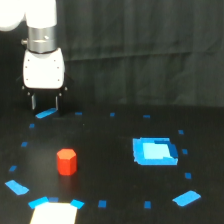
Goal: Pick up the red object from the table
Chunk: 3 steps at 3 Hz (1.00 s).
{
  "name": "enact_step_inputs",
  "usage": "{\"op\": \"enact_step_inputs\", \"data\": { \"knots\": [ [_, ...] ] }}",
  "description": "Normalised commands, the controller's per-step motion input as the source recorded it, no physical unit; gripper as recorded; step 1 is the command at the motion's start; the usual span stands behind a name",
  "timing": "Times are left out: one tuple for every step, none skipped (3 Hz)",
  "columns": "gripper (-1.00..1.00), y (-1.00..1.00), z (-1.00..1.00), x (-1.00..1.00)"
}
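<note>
**Operator:** Starting at the near edge of the exterior view, I note a pale rectangular patch (pixel 54 214) with blue tape marks (pixel 17 187) on either side of it. I cannot tell what the patch is.

**Inspector:** And the target?

**Operator:** Just beyond that, the red object (pixel 66 161) stands upright on the table (pixel 110 165), toward the exterior view's left. Nothing touches it and nothing crowds it. I judge that open placement suits a straight descent from above.

**Inspector:** Anything that could be mistaken for it?

**Operator:** A blue square patch (pixel 155 151) lies well apart, toward the exterior view's right (flat, and the wrong colour, so little risk). Smaller blue marks ring the working area.

**Inspector:** Condition of the claw?

**Operator:** Farthest back, the gripper (pixel 45 102) hangs under its white housing (pixel 44 70), fingers pointing down. I see two dark fingers with a gap between them and nothing in it, so I report it parted and empty. It sits behind the block and above the table, not over the block. My judgement: the pick has not begun; the arm must come forward, then lower.
</note>
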Motion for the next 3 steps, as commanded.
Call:
{"op": "enact_step_inputs", "data": {
  "knots": [
    [0.97,-0.82,-0.06,0.15],
    [0.90,-0.92,-0.04,0.43],
    [1.00,-1.00,-0.24,0.76]
  ]
}}
